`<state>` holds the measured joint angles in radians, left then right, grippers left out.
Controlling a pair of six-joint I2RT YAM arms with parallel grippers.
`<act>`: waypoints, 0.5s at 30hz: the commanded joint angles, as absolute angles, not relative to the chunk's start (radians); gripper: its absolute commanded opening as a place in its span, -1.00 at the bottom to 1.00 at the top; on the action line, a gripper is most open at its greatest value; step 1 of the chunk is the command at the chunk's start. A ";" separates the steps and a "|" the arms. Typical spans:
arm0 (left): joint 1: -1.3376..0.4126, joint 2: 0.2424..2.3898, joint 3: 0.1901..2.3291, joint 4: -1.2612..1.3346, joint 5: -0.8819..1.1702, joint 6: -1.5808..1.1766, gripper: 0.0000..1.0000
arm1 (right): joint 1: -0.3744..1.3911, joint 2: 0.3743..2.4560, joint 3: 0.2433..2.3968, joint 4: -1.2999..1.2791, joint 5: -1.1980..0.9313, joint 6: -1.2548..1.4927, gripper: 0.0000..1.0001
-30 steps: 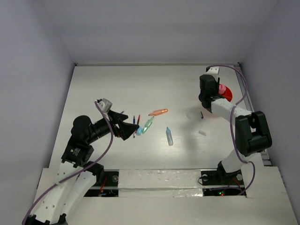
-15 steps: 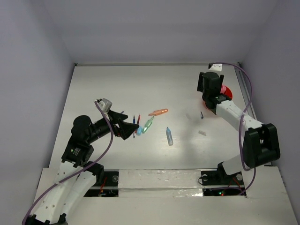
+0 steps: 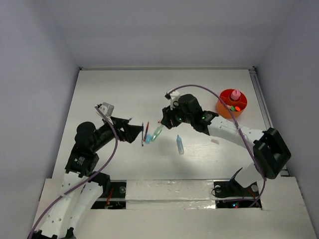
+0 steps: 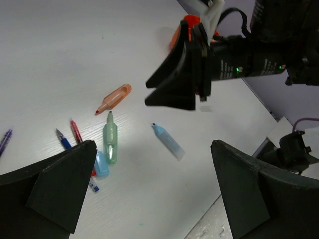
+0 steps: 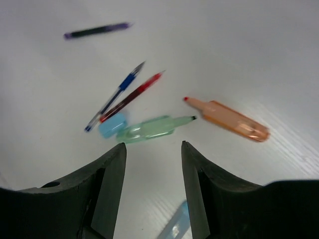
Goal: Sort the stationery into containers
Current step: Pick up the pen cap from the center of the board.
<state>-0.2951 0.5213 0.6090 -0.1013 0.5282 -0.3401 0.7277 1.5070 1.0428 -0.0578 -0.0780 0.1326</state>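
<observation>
**Orange cup part-filled at far right; loose pens lie mid-table**

Orange cup [image 3: 224, 105]: stands upright at the far right of the table [image 3: 114, 89], well apart from the loose items. Seen from above, it holds a pink-topped piece [image 3: 236, 93] upright against the far rim. One green and one orange-red cap show nearer the front, with dark bodies beside them. The inner walls are too small to make out, so I cannot tell which compartment holds what.

Loose group, mid-table:
- Orange highlighter [image 5: 232, 119] lies flat with its tip toward the green highlighter [image 5: 149, 129]. The tips are near each other but apart.
- Light blue cap [image 5: 112, 125] lies just beside the blunt end of the green highlighter.
- Red pen [image 5: 132, 97] and blue pen [image 5: 114, 97] lie side by side, nearly parallel, close to the cap.
- Purple pen [image 5: 97, 31] lies alone, farther out.
- Light blue marker [image 4: 168, 141] lies by itself, nearer the arm bases.
- A small pale bit [image 3: 215, 141] lies between the marker and the cup; its kind cannot be told.

Right claw [image 5: 153, 147]: reaches across to the group and hovers over the gap between the green and orange highlighters. Its jaws are moderately parted with nothing between them.

Left claw [image 3: 136, 132]: raised at the left side of the group, pointing toward the red and blue pens. Its jaws are spread wide and it holds nothing.
</observation>
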 commanded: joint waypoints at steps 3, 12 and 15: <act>-0.265 0.505 0.663 -0.123 0.405 -0.322 0.98 | 0.801 1.581 1.109 -0.080 -0.402 0.013 0.30; -0.265 0.491 0.707 -0.150 0.281 -0.287 0.98 | 0.934 1.801 1.305 -0.242 -0.305 -0.155 0.65; -0.265 0.488 0.703 -0.152 0.287 -0.285 0.98 | 0.946 1.867 1.353 -0.267 -0.252 -0.181 0.66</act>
<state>-0.2722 0.4934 0.6704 -0.1688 0.3084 -0.3042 0.9375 1.8347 1.2823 -0.2081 -0.3088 -0.1112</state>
